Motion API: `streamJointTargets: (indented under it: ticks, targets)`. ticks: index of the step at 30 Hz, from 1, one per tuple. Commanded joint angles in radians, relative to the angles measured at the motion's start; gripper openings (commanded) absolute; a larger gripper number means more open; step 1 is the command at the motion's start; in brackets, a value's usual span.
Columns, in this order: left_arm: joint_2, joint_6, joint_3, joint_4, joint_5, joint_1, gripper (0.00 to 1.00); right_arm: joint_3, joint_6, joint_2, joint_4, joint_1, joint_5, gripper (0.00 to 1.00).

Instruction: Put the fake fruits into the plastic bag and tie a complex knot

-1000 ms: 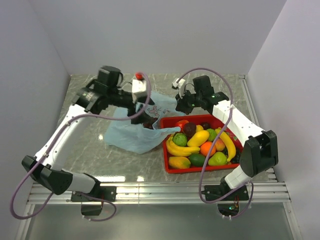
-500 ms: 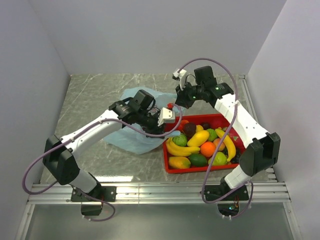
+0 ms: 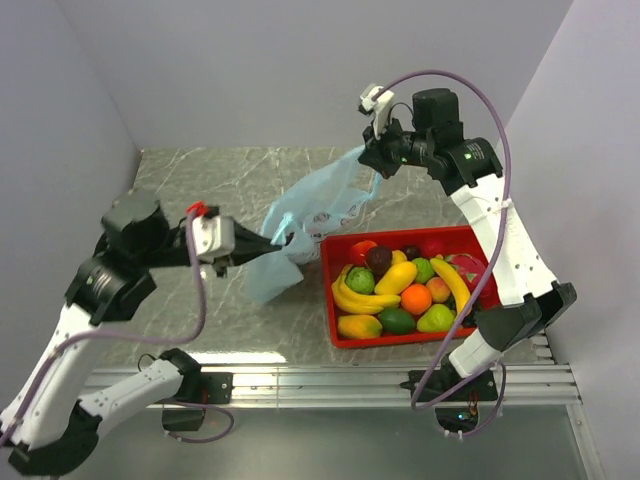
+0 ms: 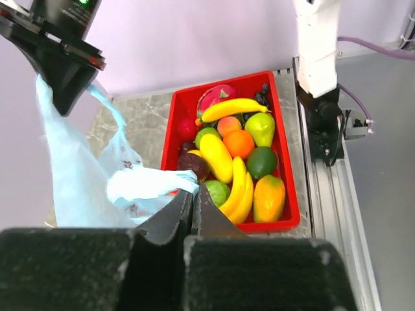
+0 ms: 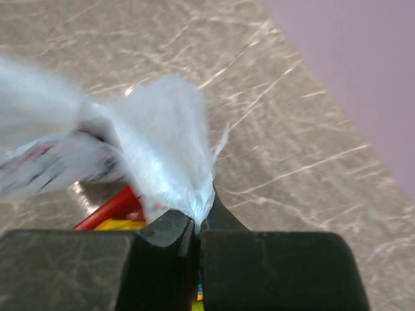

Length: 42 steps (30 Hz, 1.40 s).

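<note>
Left jaws: pressed together on a fold of the plastic bag (image 3: pixel 315 212), at its lower left side. In the left wrist view the pale blue film (image 4: pixel 146 184) bunches right at the tips.
Right jaws: shut tight on the bag's upper end, held high above the far side of the bench (image 3: pixel 200 190). In the right wrist view the film (image 5: pixel 162 142) fans out from the pinch.
Plastic bag: stretched on a slant between the two pinch points, its top towards the right arm (image 3: pixel 500 230) and its lower part hanging near the left arm (image 3: pixel 110 275). The bottom corner droops towards the bench just left of the red tray (image 3: pixel 420 338); I cannot tell whether it touches. The cartoon prints show on the side facing up.
Fake fruits (image 3: pixel 397 276): all that show lie in the red tray. There are bananas (image 3: pixel 360 297), an orange (image 3: pixel 415 297), green pieces, a mango (image 3: pixel 358 325), a dark purple piece (image 3: pixel 378 258) and red ones at the far end.
Red tray: on the bench in front of the right arm's base, beside the bag.
Bag contents: hidden by the folds, cannot tell.
</note>
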Motion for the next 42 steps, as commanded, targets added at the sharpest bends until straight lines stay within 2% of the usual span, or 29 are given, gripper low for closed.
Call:
streamJointTargets:
  ticks: [1,4,6,8,12,14,15,17,18,19,20,21,23,24,25,26,28,30,32,34,36,38,39,42]
  targets:
    - [-0.046,-0.014,-0.147,0.021,-0.013,-0.001,0.0,0.054,-0.027,0.033,0.004,0.0,0.092,0.0]
    - [-0.103,0.126,-0.296,-0.022,-0.033,-0.001,0.0,0.082,-0.047,0.114,-0.005,0.003,0.14,0.0]
    - [-0.138,0.239,-0.359,-0.111,-0.03,0.0,0.0,0.134,-0.044,0.182,-0.017,0.009,0.16,0.0]
    - [-0.158,0.223,-0.388,-0.14,-0.064,0.002,0.0,0.166,-0.027,0.228,-0.008,0.009,0.169,0.0]
    - [-0.155,0.276,-0.367,-0.217,-0.056,0.014,0.0,0.217,-0.01,0.298,0.021,0.015,0.209,0.0]
    - [-0.127,0.37,-0.329,-0.279,-0.017,0.013,0.0,0.275,-0.002,0.341,0.006,0.023,0.2,0.0]
    - [-0.097,0.361,-0.312,-0.309,-0.013,0.014,0.09,0.295,0.001,0.351,-0.002,0.026,0.191,0.0]
    - [-0.071,0.26,-0.243,-0.285,-0.013,0.014,0.19,0.32,0.004,0.355,-0.014,0.041,0.162,0.0]
    - [-0.054,0.223,-0.221,-0.24,-0.036,0.014,0.3,0.312,0.002,0.346,-0.013,0.051,0.157,0.0]
    - [-0.051,0.179,-0.201,-0.202,-0.065,0.013,0.35,0.302,0.001,0.334,-0.008,0.057,0.151,0.0]
    - [-0.049,0.06,-0.169,-0.164,-0.097,0.013,0.41,0.27,-0.001,0.303,0.009,0.073,0.145,0.0]
    - [-0.047,0.006,-0.154,-0.083,-0.174,0.016,0.48,0.251,0.001,0.288,0.019,0.081,0.145,0.0]
    - [-0.041,-0.079,-0.116,-0.042,-0.199,0.019,0.55,0.207,-0.002,0.248,0.042,0.104,0.154,0.0]
    - [-0.038,-0.119,-0.108,-0.022,-0.228,0.019,0.71,0.199,-0.001,0.239,0.049,0.112,0.16,0.0]
    - [-0.034,-0.165,-0.102,0.027,-0.252,0.019,0.76,0.194,0.001,0.231,0.052,0.12,0.165,0.0]
    - [-0.026,-0.243,-0.088,0.038,-0.28,0.02,0.76,0.19,0.005,0.223,0.062,0.126,0.169,0.0]
    - [-0.002,-0.291,-0.079,0.035,-0.308,0.037,0.78,0.182,0.017,0.217,0.081,0.129,0.197,0.0]
    - [0.006,-0.328,-0.077,0.026,-0.316,0.048,0.94,0.173,0.022,0.213,0.111,0.129,0.227,0.0]
    - [-0.011,-0.275,-0.074,0.001,-0.279,0.049,0.99,0.167,0.019,0.219,0.125,0.127,0.269,0.0]
    - [-0.085,-0.201,-0.095,-0.002,-0.215,0.048,0.99,0.159,0.019,0.216,0.131,0.124,0.293,0.0]
    - [-0.185,-0.066,-0.144,-0.027,-0.175,0.049,0.99,0.144,0.018,0.216,0.141,0.124,0.298,0.0]
    - [-0.234,0.055,-0.16,-0.095,-0.117,0.049,0.99,0.136,0.016,0.219,0.136,0.124,0.297,0.01]
    - [-0.265,0.104,-0.158,-0.2,-0.099,0.049,0.99,0.137,0.013,0.223,0.13,0.124,0.295,0.01]
    - [-0.342,0.212,-0.18,-0.302,-0.122,0.049,1.0,0.156,0.004,0.242,0.101,0.123,0.286,0.01]
